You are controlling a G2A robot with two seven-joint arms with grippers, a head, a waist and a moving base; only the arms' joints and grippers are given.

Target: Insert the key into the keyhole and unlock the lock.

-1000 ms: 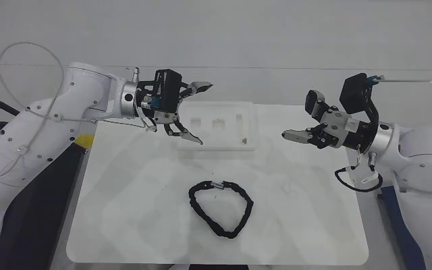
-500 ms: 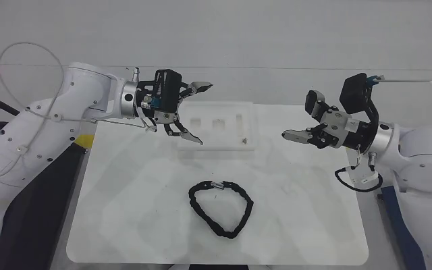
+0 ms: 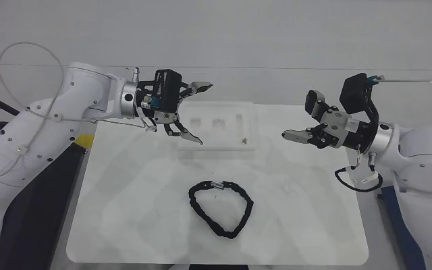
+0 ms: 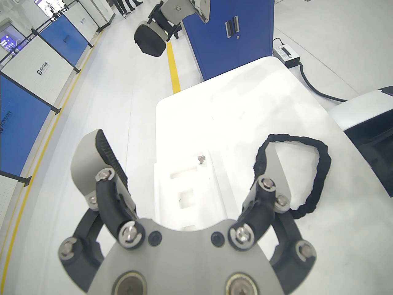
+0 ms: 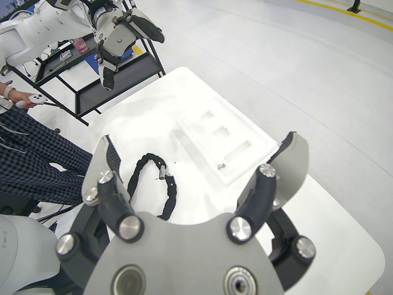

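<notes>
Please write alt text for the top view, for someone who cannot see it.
A black chain lock lies looped on a white table, the small key on a foam tray behind it. The left gripper and right gripper hover open and empty on either side.

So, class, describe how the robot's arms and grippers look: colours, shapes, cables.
The left arm and right arm are glossy white with silver wrist rings. The left gripper and right gripper have black linkages, grey fingers, ribbed black pads. A black cable loops beneath the right wrist.
</notes>
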